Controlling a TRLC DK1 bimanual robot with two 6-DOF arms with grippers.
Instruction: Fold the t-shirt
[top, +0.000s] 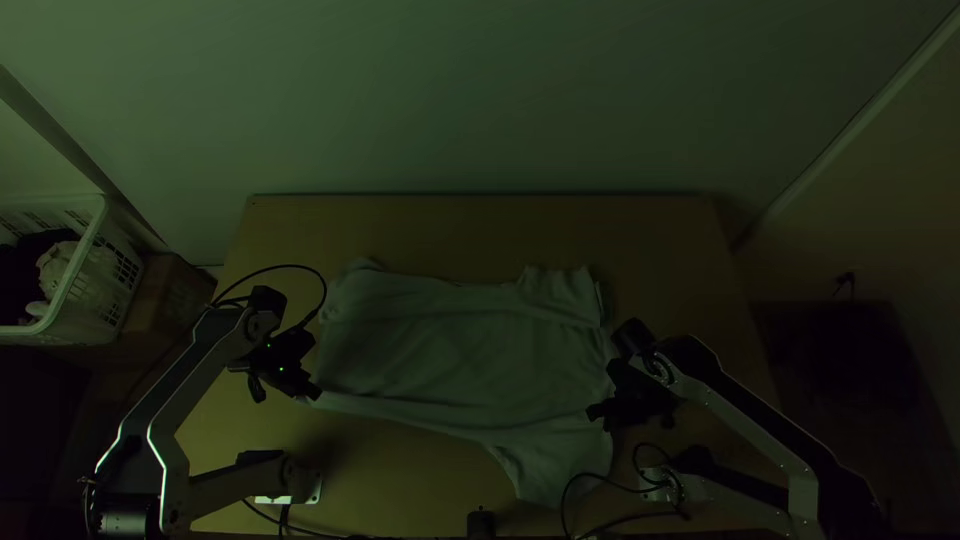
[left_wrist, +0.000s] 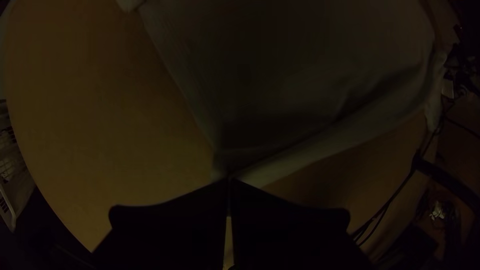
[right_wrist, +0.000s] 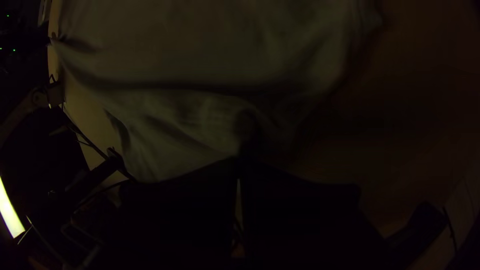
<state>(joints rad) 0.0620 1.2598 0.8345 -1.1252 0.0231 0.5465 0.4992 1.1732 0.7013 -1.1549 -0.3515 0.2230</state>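
T-shirt (top: 450, 350) lies spread at lower centre, left gripper (left_wrist: 230, 180) pinching its lower-left corner, right gripper (right_wrist: 239, 159) its right edge, apparently for the first fold, which calls for lifting both together.

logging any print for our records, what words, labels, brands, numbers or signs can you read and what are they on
None can be read.
T-shirt: no print that I can make out in this dim light.
Brown box by the white basket: faint marks, too dim and small to read.
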